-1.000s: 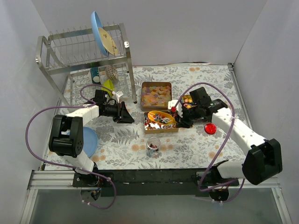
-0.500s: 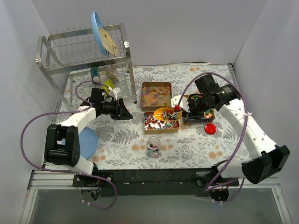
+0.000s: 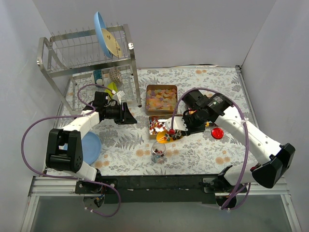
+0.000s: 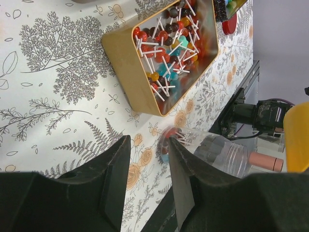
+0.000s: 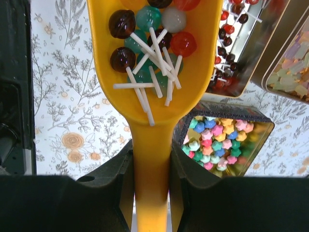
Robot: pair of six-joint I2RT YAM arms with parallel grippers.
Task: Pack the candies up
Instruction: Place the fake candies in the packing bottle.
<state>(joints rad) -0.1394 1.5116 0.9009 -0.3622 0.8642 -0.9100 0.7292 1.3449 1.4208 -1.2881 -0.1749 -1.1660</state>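
My right gripper [image 5: 150, 164] is clamped on the handle of the orange scoop [image 5: 149, 101], held level so the lollipops [image 5: 147, 34] heaped in its bowl don't roll off. I reckon they're bound for the clear jar [image 3: 158, 151] at 7 o'clock of the scoop from above. My left gripper [image 4: 148, 159] hangs part-open and empty, pointed at that jar, probably to steady it. The right wrist view shows the load but no jar; the left wrist view catches the jar side-on, with the lollipop tin [image 4: 128, 63] at 12 o'clock.
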